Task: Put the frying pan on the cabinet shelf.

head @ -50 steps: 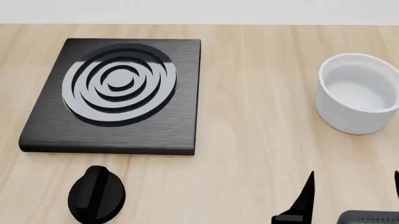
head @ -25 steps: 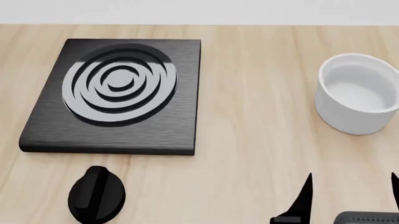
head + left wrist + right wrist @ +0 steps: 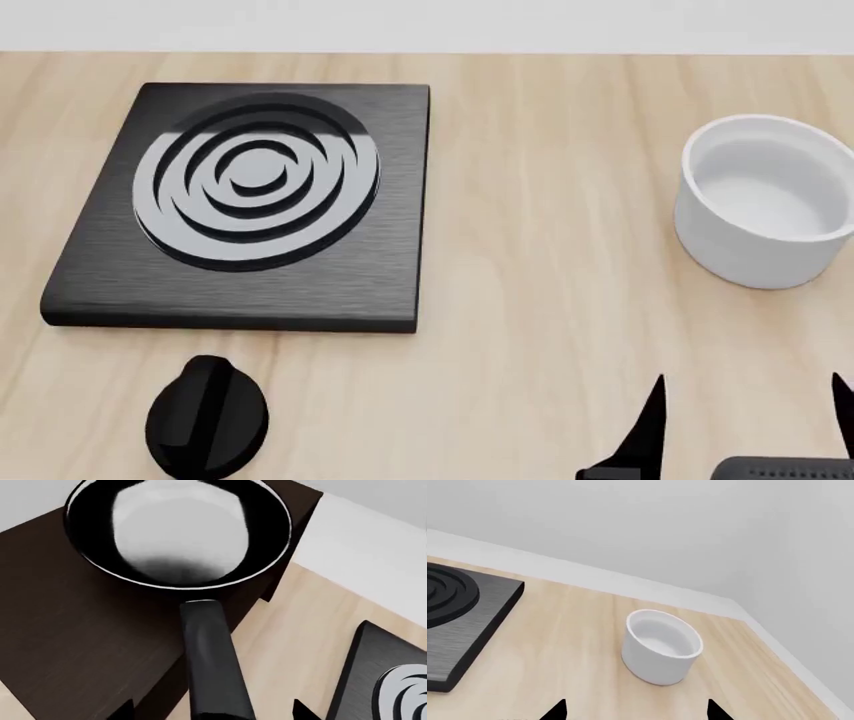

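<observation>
A: Left wrist view first. Where is the frying pan (image 3: 179, 535)?
B: Sitting on a dark brown cabinet shelf (image 3: 73, 640), bowl near the shelf's far corner, glossy pale reflection inside. The long black handle (image 3: 212, 665) runs back toward the camera, out past the shelf edge over the wooden countertop (image 3: 300, 630).
A: Left gripper (image 3: 212, 711)?
B: Only two dark finger tips show at the frame edge, one on each side of the handle's near end. Cannot tell whether they clamp it or stand loose.
A: Anything else there?
B: A corner of the burner plate (image 3: 380, 675) off to the side.
A: Head view.
B: Square black burner plate (image 3: 247, 205) with concentric rings at left, round black knob (image 3: 204, 417) in front of it, white cup (image 3: 763, 200) at right. No pan here.
A: Right gripper (image 3: 745, 425)?
B: Low at the frame's bottom right, fingers spread wide, nothing between them.
A: Right wrist view.
B: White cup (image 3: 662, 646) on the wood ahead of the parted tips, burner plate (image 3: 460, 625) well apart from it.
</observation>
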Robot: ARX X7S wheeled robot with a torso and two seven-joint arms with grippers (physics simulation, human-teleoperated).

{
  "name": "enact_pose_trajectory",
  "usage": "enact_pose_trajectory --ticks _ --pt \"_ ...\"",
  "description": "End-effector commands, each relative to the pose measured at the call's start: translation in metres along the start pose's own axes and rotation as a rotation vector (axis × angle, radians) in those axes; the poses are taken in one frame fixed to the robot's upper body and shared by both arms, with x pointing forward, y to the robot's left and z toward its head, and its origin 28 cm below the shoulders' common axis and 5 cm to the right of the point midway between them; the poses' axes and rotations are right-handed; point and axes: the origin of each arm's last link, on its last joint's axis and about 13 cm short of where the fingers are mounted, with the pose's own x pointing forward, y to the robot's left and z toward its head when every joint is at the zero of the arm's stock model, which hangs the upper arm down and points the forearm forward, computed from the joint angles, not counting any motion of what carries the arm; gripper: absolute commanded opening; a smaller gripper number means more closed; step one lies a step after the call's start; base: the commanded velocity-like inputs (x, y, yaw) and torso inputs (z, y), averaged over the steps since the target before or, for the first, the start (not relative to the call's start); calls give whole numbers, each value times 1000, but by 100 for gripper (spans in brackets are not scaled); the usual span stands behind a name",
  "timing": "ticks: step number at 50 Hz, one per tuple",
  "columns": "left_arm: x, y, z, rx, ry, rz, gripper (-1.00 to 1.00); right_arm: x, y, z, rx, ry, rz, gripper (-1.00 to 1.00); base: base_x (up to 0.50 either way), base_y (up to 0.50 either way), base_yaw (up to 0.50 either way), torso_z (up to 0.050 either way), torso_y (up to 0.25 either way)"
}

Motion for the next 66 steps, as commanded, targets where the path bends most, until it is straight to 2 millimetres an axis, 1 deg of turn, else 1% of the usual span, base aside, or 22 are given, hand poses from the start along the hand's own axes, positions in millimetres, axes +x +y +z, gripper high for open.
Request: enact_pose_trajectory --ticks 1,7,12,13,23,27,32,40,45,49,57,62,66 --pt "-15 -7 8 40 -61 -43 100 4 0 0 18 -20 -8 100 0 0 0 0 0" --pt "-20 -6 7 61 -81 -51 100 3 0 1 20 -19 -9 100 0 0 0 0 0" --pt "-29 -5 5 75 -107 -71 100 3 0 2 19 -20 -9 100 0 0 0 0 0" --pt "-30 -4 4 107 -125 -59 100 3 0 2 20 -20 -9 100 0 0 0 0 0" --pt "-47 4 -13 152 -167 -73 100 2 0 3 19 -19 -8 100 0 0 0 0 0" --pt "-56 7 -18 134 -178 -97 100 3 0 1 18 -19 -8 100 0 0 0 0 0" --pt "-66 7 -23 158 -195 -123 100 4 1 0 17 -18 -5 100 0 0 0 0 0" --pt "-73 6 -35 185 -207 -180 100 3 0 1 18 -18 -8 100 0 0 0 0 0" --pt "-80 5 -42 201 -220 -223 100 5 0 -2 17 -17 -6 100 0 0 0 0 0" --pt "-82 6 -48 208 -218 -242 100 5 0 -2 17 -18 -8 100 0 0 0 0 0" --pt "-83 9 -66 223 -223 -284 100 5 -1 -6 17 -18 -10 100 0 0 0 0 0" --pt "-85 11 -77 228 -217 -323 100 4 0 -5 16 -17 -10 100 0 0 0 0 0" --pt "-89 10 -82 240 -220 -345 100 4 0 -3 15 -17 -9 100 0 0 0 0 0"
